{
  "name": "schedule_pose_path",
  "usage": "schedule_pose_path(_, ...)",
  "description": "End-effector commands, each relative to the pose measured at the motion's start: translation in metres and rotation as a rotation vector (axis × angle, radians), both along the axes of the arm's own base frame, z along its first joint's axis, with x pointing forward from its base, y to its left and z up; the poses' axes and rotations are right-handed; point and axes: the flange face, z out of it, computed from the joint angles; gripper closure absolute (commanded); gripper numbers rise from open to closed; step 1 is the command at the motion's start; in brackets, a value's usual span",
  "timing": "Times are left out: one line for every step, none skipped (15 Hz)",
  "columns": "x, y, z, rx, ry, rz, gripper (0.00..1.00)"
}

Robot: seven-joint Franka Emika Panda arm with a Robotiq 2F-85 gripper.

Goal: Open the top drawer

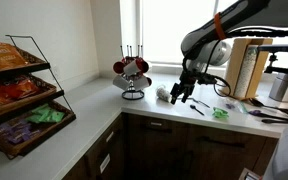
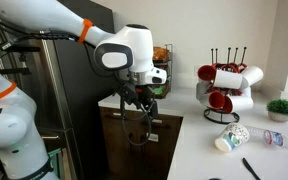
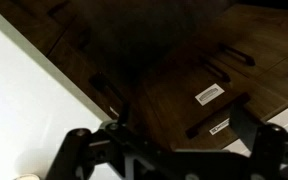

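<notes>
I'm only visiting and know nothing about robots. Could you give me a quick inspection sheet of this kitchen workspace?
Surface: white countertop, running round a corner.
Job's things: top drawer, dark wood, looks shut.
Clutter: mug tree; paper cup on its side; plastic bottle; snack rack.
Gripper: gripper open, near the counter edge, holding nothing.
Cables: thin cable loop hanging by the gripper.
Surroundings: window; small potted plant.

White arm (image 2: 44,20) — orange rings (image 2: 87,31), black claw (image 2: 141,106)
</notes>
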Motion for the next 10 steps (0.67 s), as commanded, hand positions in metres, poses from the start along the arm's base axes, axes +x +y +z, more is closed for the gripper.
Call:
schedule_pose_path(0.0001,0.0002,0.0005,0.0,0.001,0.0,0.0)
schedule_pose_path(0.0001,0.0002,0.0005,0.0,0.001,0.0,0.0)
schedule_pose_path(0.0001,0.0002,0.0005,0.0,0.001,0.0,0.0)
schedule_pose_path(0.0001,0.0002,0.0005,0.0,0.001,0.0,0.0)
schedule_pose_path(0.0001,0.0002,0.0005,0.0,0.001,0.0,0.0)
schedule_pose_path(0.0001,0.0002,0.0005,0.0,0.001,0.0,0.0)
schedule_pose_path(0.0001,0.0002,0.0005,0.0,0.001,0.0,0.0)
schedule_pose_path(0.0001,0.0002,0.0005,0.0,0.001,0.0,0.0)
schedule_pose_path(0.0001,0.0002,0.0005,0.0,0.001,0.0,0.0)
schedule_pose_path(0.0001,0.0002,0.0005,0.0,0.001,0.0,0.0)
